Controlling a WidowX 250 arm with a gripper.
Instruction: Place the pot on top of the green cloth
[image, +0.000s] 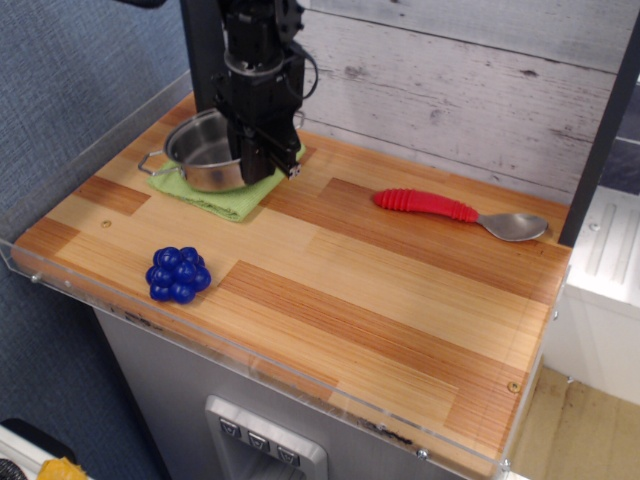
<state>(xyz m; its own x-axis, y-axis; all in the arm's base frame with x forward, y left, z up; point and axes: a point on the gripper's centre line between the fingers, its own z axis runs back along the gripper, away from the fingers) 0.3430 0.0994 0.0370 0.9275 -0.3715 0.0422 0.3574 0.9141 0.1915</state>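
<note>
The pot (203, 153) sits over the green cloth (228, 188) at the far left of the worktop (400, 290), because that cloth is where the task wants it. The gripper (262, 150) grips it at its right rim, the fingers clamped on the pot wall, which leaves the open bowl and the left handle clear of the arm. Whether the pot's base already presses on the cloth or hangs just above it cannot be told from this view — the base hides the line of contact. The pot looks roughly level, perhaps tipped a little toward the near side.

The cloth shows only as a lime-green strip along the near and right edges of the pot; the rest lies under the pot and the gripper. Judging from that, the pot is placed toward the left part of the cloth, and its left handle seems to reach beyond the cloth's edge over bare wood.

The pot itself is a shallow round vessel of bright steel, its inside dull grey in shadow, with a thin wire loop handle jutting left. A second handle peeks out to the right of the gripper.

The task seems almost done — what remains, by this judgement, is to settle the pot and let go.

Well apart lie a blue ball cluster (179, 274) at the near left and a red-handled spoon (458, 213) at the right.
</note>
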